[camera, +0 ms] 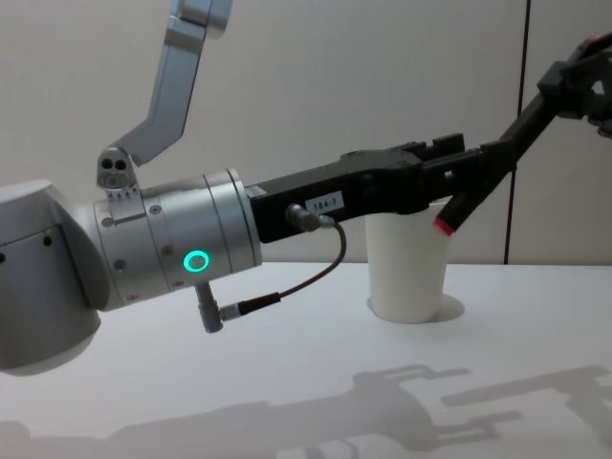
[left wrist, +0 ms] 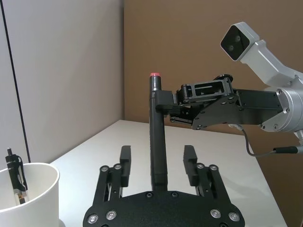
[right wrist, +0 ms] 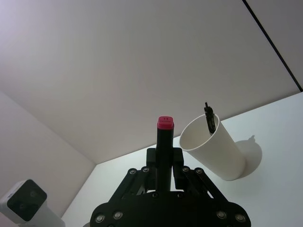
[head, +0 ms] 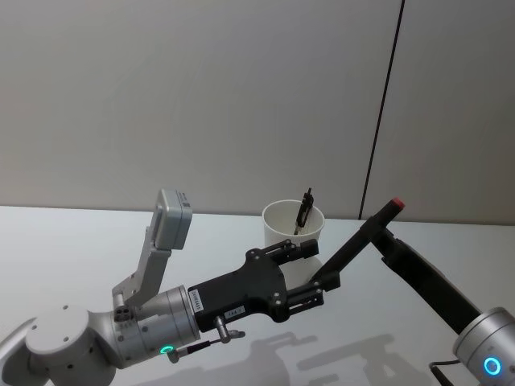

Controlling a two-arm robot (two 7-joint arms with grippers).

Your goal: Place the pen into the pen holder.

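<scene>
A black pen (head: pixel 354 245) with a red cap slants over the white table, in front of the pen holder (head: pixel 278 229), a white paper cup. My right gripper (head: pixel 374 229) is shut on the pen just below the red cap (right wrist: pixel 165 124). My left gripper (head: pixel 318 272) reaches in from the left at the pen's lower end. In the left wrist view its fingers (left wrist: pixel 125 163) stand open on either side of the pen (left wrist: pixel 155 142), with a gap on each side. The pen is outside and beside the pen holder (camera: pixel 406 268), at about rim height.
A second, slimmer black pen with a clip (head: pixel 305 209) stands inside the cup, leaning on its far rim. The white table (head: pixel 80 241) stretches left of the cup. A grey wall with a dark vertical seam (head: pixel 382 121) rises behind.
</scene>
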